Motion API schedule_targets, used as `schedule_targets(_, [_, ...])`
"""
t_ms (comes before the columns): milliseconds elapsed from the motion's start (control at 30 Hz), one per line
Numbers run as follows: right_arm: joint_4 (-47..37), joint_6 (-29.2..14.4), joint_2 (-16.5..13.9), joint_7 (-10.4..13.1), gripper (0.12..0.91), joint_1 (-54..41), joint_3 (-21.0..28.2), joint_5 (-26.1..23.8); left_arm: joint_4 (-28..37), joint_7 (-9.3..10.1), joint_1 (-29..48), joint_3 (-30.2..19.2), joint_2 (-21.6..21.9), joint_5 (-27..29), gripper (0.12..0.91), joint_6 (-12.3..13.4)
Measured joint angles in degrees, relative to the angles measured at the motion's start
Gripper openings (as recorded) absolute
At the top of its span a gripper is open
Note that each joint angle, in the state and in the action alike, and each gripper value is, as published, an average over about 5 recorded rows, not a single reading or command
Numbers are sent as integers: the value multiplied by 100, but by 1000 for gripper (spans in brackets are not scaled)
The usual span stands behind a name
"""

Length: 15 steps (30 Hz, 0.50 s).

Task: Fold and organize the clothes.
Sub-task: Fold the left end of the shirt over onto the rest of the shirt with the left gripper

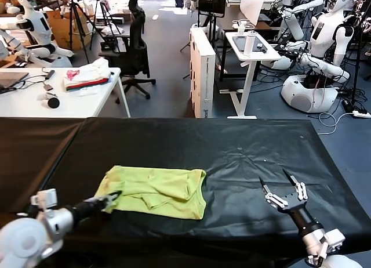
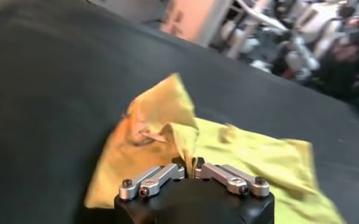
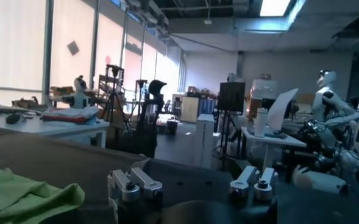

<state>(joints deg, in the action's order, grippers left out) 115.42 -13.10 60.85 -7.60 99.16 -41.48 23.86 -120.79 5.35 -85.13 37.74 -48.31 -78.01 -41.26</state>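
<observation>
The lime-yellow T-shirt [image 1: 159, 190] lies folded and rumpled on the black table [image 1: 232, 146], left of centre near the front edge. My left gripper [image 1: 114, 197] is at the shirt's left front corner, shut on a pinch of its fabric. In the left wrist view the cloth [image 2: 240, 146] rises in a fold into the closed left gripper [image 2: 189, 164]. My right gripper [image 1: 282, 185] is open and empty above the table, well to the right of the shirt. An edge of the shirt [image 3: 27, 198] shows in the right wrist view, apart from the right gripper [image 3: 191, 182].
A white desk [image 1: 58, 94] behind the table at the left carries a folded white, pink and dark stack [image 1: 87, 76]. A black office chair [image 1: 134, 44], a white box [image 1: 203, 71], a small white stand [image 1: 250, 50] and other robots [image 1: 324, 42] stand beyond the table's far edge.
</observation>
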Motion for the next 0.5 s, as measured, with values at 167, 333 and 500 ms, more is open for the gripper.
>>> schedule_targets(167, [3, -27, 258, -7, 907, 118, -130, -91, -39, 148, 611, -686, -375, -23, 184, -13])
schedule_targets(333, [-21, -38, 384, -8, 907, 140, -216, -103, 31, 241, 1129, -1262, -724, 89, 184, -15])
schedule_targets(500, [-62, -39, 409, -8, 907, 122, -262, -98, 78, 290, 1439, -1649, -977, 171, 184, -22])
